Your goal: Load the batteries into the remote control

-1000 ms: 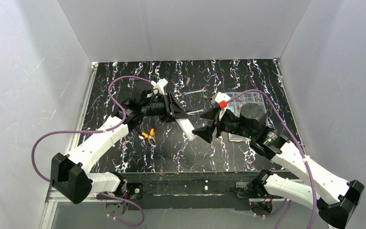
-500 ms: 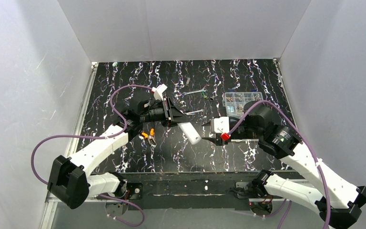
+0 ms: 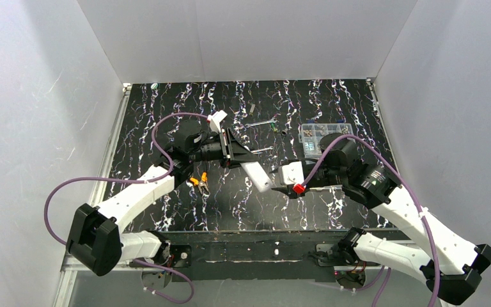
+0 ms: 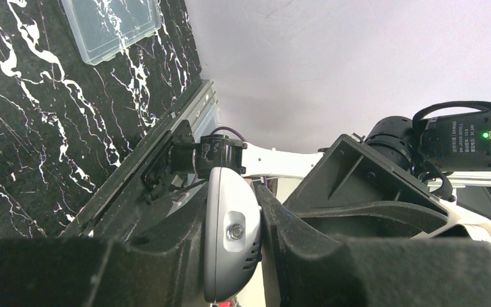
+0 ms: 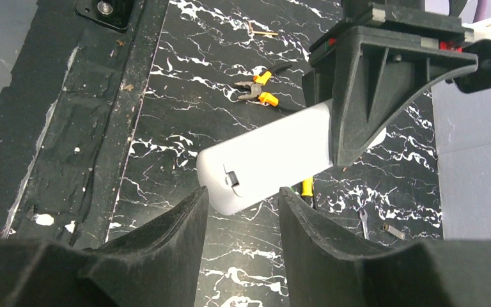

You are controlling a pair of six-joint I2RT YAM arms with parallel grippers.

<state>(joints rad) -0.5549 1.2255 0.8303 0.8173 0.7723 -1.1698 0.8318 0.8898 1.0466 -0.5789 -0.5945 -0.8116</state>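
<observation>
My left gripper (image 3: 246, 158) is shut on the white remote control (image 3: 256, 174) and holds it above the table, its free end slanting down to the right. In the left wrist view the remote control (image 4: 230, 233) is pinched edge-on between the black pads. My right gripper (image 3: 276, 185) is close to that free end. In the right wrist view its two fingertips (image 5: 199, 198) are apart, just short of the rounded end of the remote control (image 5: 275, 153), which shows a small latch. A tiny green object (image 3: 273, 127), possibly one of the batteries, lies far back on the table.
Orange-handled pliers (image 3: 198, 182) lie on the black marbled table under the left arm. A clear compartment box (image 3: 319, 133) sits at the back right. A yellow-handled screwdriver (image 5: 306, 187) and a small wrench (image 5: 362, 217) lie below the remote.
The right arm swung left and turned its gripper to the remote's free end, with its jaws still open. The left arm kept its grip and shifted the remote slightly.
</observation>
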